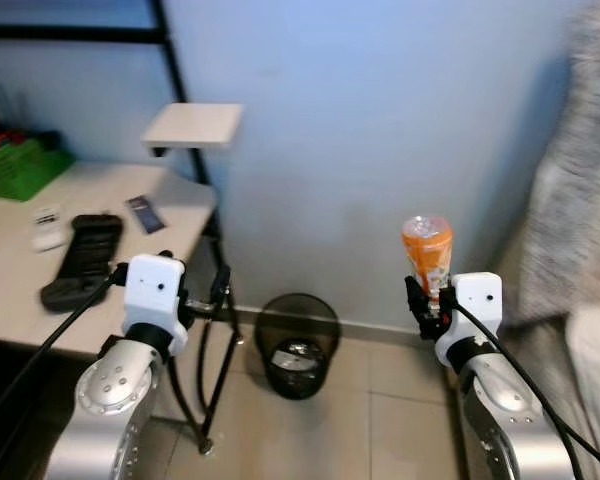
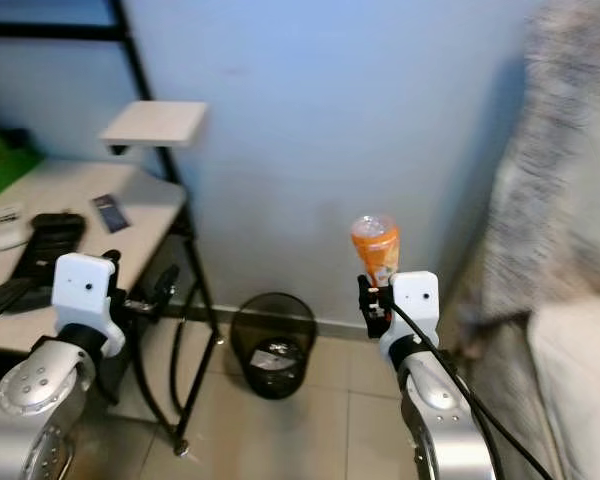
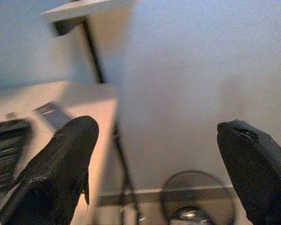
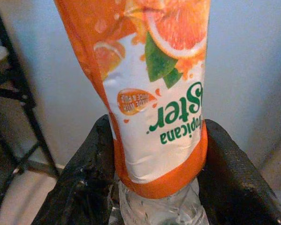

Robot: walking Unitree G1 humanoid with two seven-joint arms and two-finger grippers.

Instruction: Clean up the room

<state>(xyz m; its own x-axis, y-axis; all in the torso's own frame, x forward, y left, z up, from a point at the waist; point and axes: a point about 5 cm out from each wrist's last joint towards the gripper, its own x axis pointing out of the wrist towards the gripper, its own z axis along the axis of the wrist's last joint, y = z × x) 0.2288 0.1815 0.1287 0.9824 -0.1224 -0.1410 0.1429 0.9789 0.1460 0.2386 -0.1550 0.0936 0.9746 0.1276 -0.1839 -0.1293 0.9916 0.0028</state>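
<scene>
Orange-labelled bottle [image 1: 427, 255] is held upside down, clamped between the fingers of the right gripper [image 1: 428, 300], at 3 o'clock from the black bin [image 1: 297, 345]. The left gripper [image 3: 159, 154] is spread apart, beside the desk [image 1: 130, 195].

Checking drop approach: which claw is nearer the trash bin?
Left, slightly. The left claw hangs open just up and left of the trash bin; the right claw, clamping the orange bottle, sits farther off to its right.
</scene>
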